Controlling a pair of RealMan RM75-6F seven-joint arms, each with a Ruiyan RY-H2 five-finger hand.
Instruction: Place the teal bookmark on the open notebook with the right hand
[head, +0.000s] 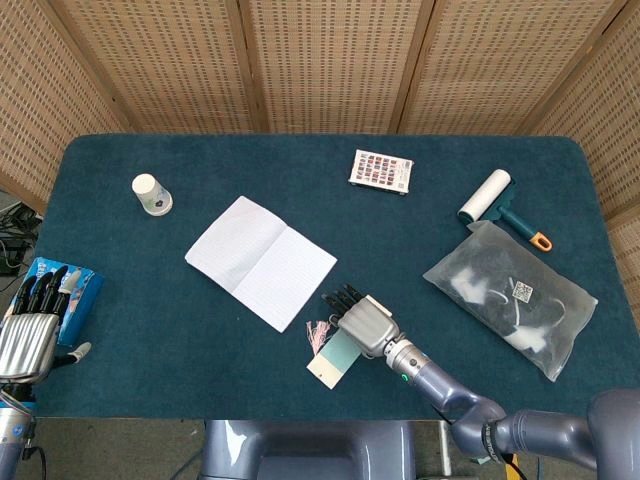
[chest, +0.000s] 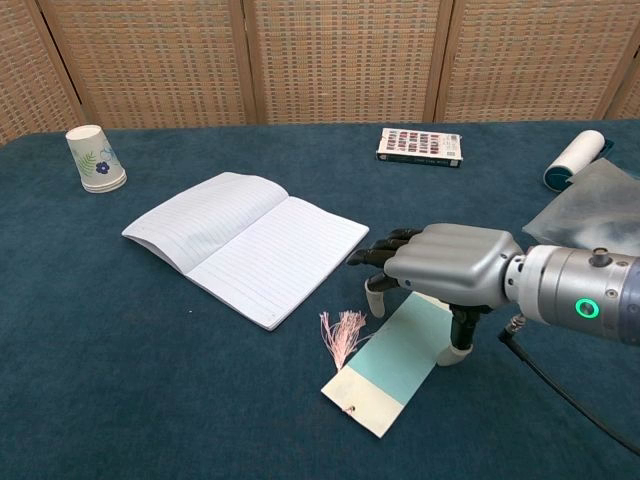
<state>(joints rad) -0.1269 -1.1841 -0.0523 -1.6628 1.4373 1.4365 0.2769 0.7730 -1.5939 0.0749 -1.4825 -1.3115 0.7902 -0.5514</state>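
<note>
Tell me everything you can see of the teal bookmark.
The teal bookmark is a flat rectangular strip that looks like card, teal over most of its length with a cream band at its near end. A pink tassel fans out on the cloth beside it. It lies flat and slantwise on the table, near the front edge and apart from the open notebook. The right hand hangs over its far end, fingers down at either edge; whether they touch it is unclear.

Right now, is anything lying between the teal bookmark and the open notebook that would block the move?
Nothing visible does. The bookmark lies on bare cloth just short of the notebook, with only its pink tassel in that gap. The right robot hand is over the bookmark's far end.
</note>
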